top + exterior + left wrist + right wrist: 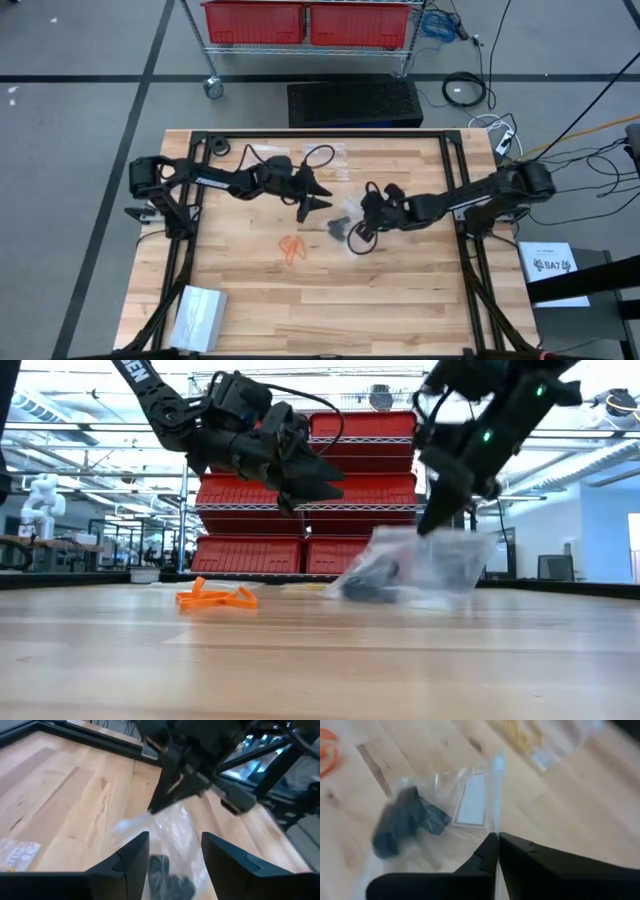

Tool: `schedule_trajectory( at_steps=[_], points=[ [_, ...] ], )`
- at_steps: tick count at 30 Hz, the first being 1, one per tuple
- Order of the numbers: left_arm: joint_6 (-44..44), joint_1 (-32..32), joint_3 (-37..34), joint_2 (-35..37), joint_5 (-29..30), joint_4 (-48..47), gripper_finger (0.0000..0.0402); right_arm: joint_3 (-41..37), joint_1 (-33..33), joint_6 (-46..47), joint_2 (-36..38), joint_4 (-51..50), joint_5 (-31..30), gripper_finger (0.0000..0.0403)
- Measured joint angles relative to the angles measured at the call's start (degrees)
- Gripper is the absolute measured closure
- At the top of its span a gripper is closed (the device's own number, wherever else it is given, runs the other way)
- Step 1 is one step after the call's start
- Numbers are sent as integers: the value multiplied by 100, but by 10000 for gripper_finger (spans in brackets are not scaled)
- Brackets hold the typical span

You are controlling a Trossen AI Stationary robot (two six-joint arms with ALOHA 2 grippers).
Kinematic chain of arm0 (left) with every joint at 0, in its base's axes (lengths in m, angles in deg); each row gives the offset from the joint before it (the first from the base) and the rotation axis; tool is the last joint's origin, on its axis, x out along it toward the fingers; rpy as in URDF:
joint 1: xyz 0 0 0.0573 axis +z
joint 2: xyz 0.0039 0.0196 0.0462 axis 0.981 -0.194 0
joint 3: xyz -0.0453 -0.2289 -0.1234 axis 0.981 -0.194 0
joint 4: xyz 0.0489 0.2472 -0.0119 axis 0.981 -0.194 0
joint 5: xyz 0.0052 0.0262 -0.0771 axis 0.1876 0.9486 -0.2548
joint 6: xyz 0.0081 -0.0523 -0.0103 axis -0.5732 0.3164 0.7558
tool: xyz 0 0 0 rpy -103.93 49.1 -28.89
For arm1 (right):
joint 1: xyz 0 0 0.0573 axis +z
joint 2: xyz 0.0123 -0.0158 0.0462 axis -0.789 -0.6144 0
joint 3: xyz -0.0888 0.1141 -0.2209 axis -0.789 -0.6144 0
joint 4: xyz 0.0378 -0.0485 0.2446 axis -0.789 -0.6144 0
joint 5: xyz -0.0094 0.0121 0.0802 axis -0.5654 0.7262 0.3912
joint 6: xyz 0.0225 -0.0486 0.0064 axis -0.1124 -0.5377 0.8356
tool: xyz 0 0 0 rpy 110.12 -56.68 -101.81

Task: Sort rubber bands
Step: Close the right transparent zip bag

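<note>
- While the left arm reaches in from its side of the wooden table [400, 300], we see the left gripper [312, 196] hanging above the boards near the middle, fingers spread apart with nothing between them. In the low view it's clearly up in the air, tilted down toward the bag.
- The right arm comes in from the other side, bent low, and the right gripper [496, 851] has its fingers pressed together on the edge of a clear plastic bag [470, 800]. From the right wrist view we can see the thin film pinched right between the fingertips.
- That bag is between the two grippers, with one end lifted by the right gripper and the other end sagging to the table in the low view.
- Inside it we've got the black rubber bands [405, 822], bunched up in a dark clump at the low end, plus a white label on the bag wall.
- The orange rubber bands [292, 247] are loose on the bare wood, near the bag on the left arm's side, not in any bag.
- There's a second clear bag [540, 740] farther off with pale yellowish rubber bands [520, 735] in it, lying flat.
- A flat white packet [198, 315] sits at the near left corner of the table, well apart from everything.
</note>
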Motion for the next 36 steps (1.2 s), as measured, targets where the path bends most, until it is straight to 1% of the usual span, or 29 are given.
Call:
schedule_trajectory(
  at_steps=[2, 4, 8, 12, 18, 21, 29, 32, 36],
  points=[
    [66, 74, 0, 3, -182, 33, 216, 0, -8, -420, 334, -121, -10, 399],
    [64, 99, 0, 4, -230, 42, 216, 0, -6, -831, 681, -120, -20, 400],
    [60, 127, 0, 4, -219, 305, 217, 0, -2, -1375, 1243, -116, -18, 401],
    [36, 138, 62, 4, -119, 523, 217, 0, 7, -1767, 1569, -92, 125, 402],
    [-242, 118, 300, -59, -14, 511, 217, 0, 11, -2215, 1649, 190, 424, 402],
    [-244, 118, 354, -139, -18, 486, 217, 0, 13, -2278, 1649, 254, 435, 402],
    [-240, 69, 348, -144, -240, 469, 217, 4, 98, -2404, 1649, 492, 452, 403],
    [-242, 0, 350, -144, -278, 464, 217, 4, 123, -2424, 1651, 547, 562, 403],
    [-245, -54, 401, -144, -279, 486, 233, 4, 123, -2425, 1651, 643, 584, 403]
  ],
)
